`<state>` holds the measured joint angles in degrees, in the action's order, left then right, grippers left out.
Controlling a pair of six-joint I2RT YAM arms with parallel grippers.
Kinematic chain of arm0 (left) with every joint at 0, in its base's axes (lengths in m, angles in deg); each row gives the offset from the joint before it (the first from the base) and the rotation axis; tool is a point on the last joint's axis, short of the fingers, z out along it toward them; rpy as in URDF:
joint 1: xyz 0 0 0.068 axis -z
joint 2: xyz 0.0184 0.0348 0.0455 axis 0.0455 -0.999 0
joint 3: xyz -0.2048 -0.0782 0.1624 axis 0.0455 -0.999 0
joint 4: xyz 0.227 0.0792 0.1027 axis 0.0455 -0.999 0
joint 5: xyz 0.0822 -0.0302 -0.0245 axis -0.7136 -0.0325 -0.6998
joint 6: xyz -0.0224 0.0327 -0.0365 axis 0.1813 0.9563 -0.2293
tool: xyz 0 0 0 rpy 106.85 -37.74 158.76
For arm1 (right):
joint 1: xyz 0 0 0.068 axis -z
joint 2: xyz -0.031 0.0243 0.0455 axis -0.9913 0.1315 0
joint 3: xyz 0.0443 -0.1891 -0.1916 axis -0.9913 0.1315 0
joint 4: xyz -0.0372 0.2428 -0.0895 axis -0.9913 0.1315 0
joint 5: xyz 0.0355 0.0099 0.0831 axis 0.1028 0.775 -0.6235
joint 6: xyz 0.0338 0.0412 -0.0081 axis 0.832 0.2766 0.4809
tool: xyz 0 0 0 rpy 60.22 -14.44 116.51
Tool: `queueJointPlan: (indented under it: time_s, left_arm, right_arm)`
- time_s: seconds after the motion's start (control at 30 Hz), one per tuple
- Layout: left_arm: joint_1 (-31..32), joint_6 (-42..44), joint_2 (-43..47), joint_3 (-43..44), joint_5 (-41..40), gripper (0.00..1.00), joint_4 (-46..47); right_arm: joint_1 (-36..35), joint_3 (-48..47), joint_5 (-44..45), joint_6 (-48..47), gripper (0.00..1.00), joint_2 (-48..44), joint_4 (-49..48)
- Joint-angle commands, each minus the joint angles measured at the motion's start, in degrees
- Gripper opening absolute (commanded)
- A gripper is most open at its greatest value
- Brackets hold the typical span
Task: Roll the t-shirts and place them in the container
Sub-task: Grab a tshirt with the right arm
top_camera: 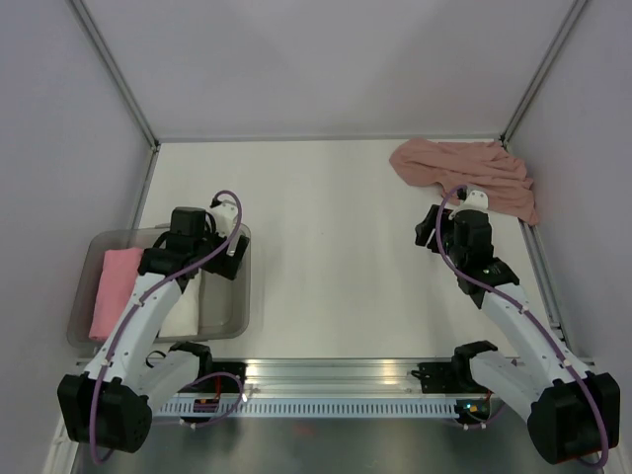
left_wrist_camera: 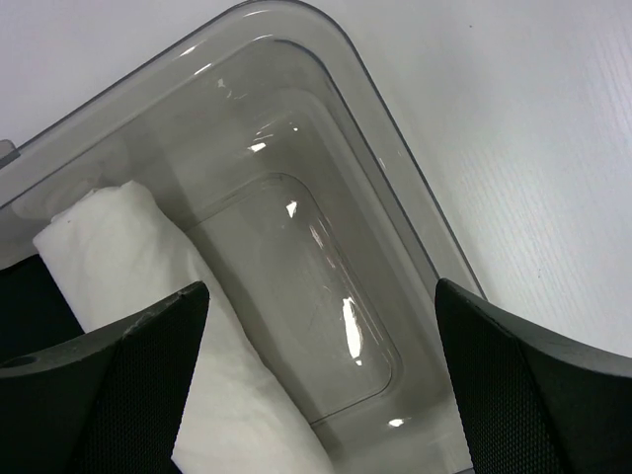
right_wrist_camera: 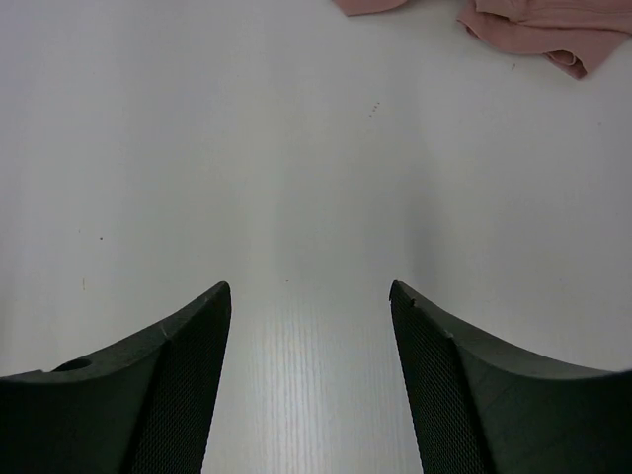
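A dusty-rose t-shirt (top_camera: 464,173) lies crumpled at the table's back right; its edge shows at the top of the right wrist view (right_wrist_camera: 533,30). A muted-pink rolled t-shirt (top_camera: 114,288) lies in the left side of a clear bin (top_camera: 237,326). My left gripper (top_camera: 225,259) is open and empty over the bin's right part; in the left wrist view (left_wrist_camera: 321,286) the bin floor and part of a white rolled cloth show between its fingers. My right gripper (top_camera: 427,232) is open and empty above bare table, just in front and left of the crumpled t-shirt; it also shows in the right wrist view (right_wrist_camera: 309,286).
A white rolled cloth (top_camera: 183,308) lies in the bin beside the pink roll and shows in the left wrist view (left_wrist_camera: 118,247), under the left finger. The bin's rim (left_wrist_camera: 395,128) curves round the gripper. Walls enclose the table at the back and sides.
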<state>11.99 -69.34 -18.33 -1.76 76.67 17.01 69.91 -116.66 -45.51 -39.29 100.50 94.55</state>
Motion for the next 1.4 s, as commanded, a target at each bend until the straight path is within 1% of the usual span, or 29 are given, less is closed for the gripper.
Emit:
queueJointPlan:
  time_s: [0.0, 0.07, 0.1, 0.13, 0.17, 0.2, 0.23, 0.27, 0.3, 0.37, 0.4, 0.43, 0.47, 0.5, 0.57, 0.63, 0.67, 0.77, 0.83, 0.9, 0.93, 0.97, 1.0, 1.03, 1.07, 1.13, 1.17, 1.27, 1.37]
  left_arm:
    - [0.1, -4.7, 1.4, 1.3, -2.7, 1.0, 2.1]
    - [0.1, -7.3, 0.5, 3.4, -5.1, 1.0, 2.1]
    - [0.1, -9.0, 0.1, 4.3, -8.6, 1.0, 2.1]
    - [0.1, -9.4, -0.2, 5.0, -9.7, 1.0, 2.2]
    - [0.1, -9.3, -0.7, 5.9, -10.5, 1.0, 2.8]
    - [0.1, -6.7, -1.7, 6.3, -10.5, 1.0, 2.9]
    - [0.1, -5.3, -2.6, 7.0, -10.5, 1.0, 2.9]
    - [0.1, -3.8, -3.5, 7.6, -11.4, 1.0, 2.7]
    - [0.1, -3.7, -5.6, 8.4, -12.3, 1.0, 2.4]
    - [0.1, -3.9, -7.9, 11.0, -14.2, 1.0, 1.5]
    - [0.1, -4.2, -10.1, 11.8, -14.7, 1.0, 0.9]
    - [0.1, -4.3, -10.9, 13.4, -14.9, 1.0, 0.5]
    - [0.1, -4.8, -11.8, 14.0, -15.0, 1.0, 0.4]
    - [0.1, -5.0, -12.8, 14.6, -14.9, 1.0, 0.1]
    - [0.1, -5.2, -13.2, 16.1, -14.0, 1.0, -0.1]
    - [0.1, -4.9, -13.0, 16.8, -13.7, 1.0, -0.4]
    - [0.1, -3.9, -12.9, 16.9, -14.2, 1.0, -0.4]
    - [0.1, -2.3, -12.6, 17.0, -16.4, 1.0, -0.4]
    - [0.1, -1.8, -12.9, 17.1, -17.7, 1.0, -0.3]
    - [0.1, -1.4, -13.8, 17.5, -19.4, 1.0, -0.3]
    - [0.1, -1.5, -14.2, 17.8, -19.7, 1.0, -0.3]
    - [0.1, -1.4, -14.6, 18.0, -20.0, 1.0, -0.3]
    - [0.1, -1.4, -14.9, 18.6, -19.9, 1.0, -0.3]
    - [0.1, -1.4, -15.1, 19.0, -19.9, 1.0, -0.3]
    - [0.1, -1.4, -15.3, 19.3, -19.6, 1.0, -0.3]
    - [0.1, -1.1, -15.5, 20.2, -19.4, 1.0, -0.3]
    - [0.1, -1.1, -15.9, 20.4, -19.4, 1.0, -0.3]
    - [0.1, -1.0, -16.1, 21.2, -19.4, 1.0, -0.3]
    - [0.1, -1.0, -16.0, 22.0, -18.8, 1.0, -0.4]
  right_arm:
    - [0.1, -2.0, 1.3, 0.3, 0.72, 0.1, -0.7]
    - [0.1, -4.8, 4.7, -0.5, 0.75, 1.3, 0.6]
    - [0.1, -6.4, 6.5, -0.9, 0.79, 4.3, 3.6]
    - [0.5, -8.8, 9.4, -0.8, 0.8, 7.0, 6.2]
    - [1.4, -15.9, 9.5, -0.9, 0.8, 10.8, 9.5]
    - [4.8, -20.2, 9.5, -0.9, 0.79, 19.4, 17.3]
    - [6.7, -24.2, 9.6, -1.0, 0.79, 23.8, 20.6]
    - [8.7, -30.7, 9.8, -1.6, 0.78, 27.5, 23.6]
    - [11.8, -32.9, 10.3, -2.4, 0.78, 32.9, 23.3]
    - [13.9, -37.9, 13.3, -5.3, 0.78, 38.8, 19.9]
    - [13.9, -39.9, 14.6, -5.7, 0.78, 41.1, 19.7]
    - [14.0, -44.9, 16.6, -6.0, 0.78, 43.6, 19.9]
    - [14.1, -47.3, 17.0, -6.3, 0.78, 48.7, 20.9]
    - [14.2, -49.6, 17.3, -6.6, 0.78, 51.2, 21.4]
    - [14.2, -56.1, 17.7, -7.9, 0.79, 58.7, 22.7]
    - [14.3, -62.6, 18.6, -8.5, 0.79, 63.7, 24.4]
    - [14.3, -64.4, 17.7, -9.8, 0.79, 68.0, 25.4]
    - [14.3, -69.4, 11.7, -11.1, 0.76, 73.7, 26.0]
    - [14.3, -71.1, 10.3, -11.2, 0.74, 75.7, 25.8]
    - [14.2, -72.3, 8.9, -11.3, 0.67, 77.8, 26.5]
    - [14.3, -73.5, 7.9, -11.3, 0.52, 78.2, 26.8]
    - [14.2, -73.7, 6.8, -11.6, 0.42, 78.6, 27.0]
    - [14.1, -73.5, 4.7, -12.0, 0.3, 78.2, 26.7]
    - [13.9, -72.6, 4.2, -13.6, 0.07, 77.7, 25.4]
    - [13.2, -71.8, 3.9, -14.5, 0.0, 76.1, 24.7]
    - [12.4, -69.4, 3.9, -18.3, 0.0, 72.9, 22.4]
    - [9.8, -68.9, 3.9, -19.3, 0.0, 71.7, 22.1]
    - [6.0, -69.1, 0.1, -21.8, 0.0, 66.3, 23.0]
    - [0.8, -70.5, -10.4, -24.8, 0.0, 57.9, 23.1]
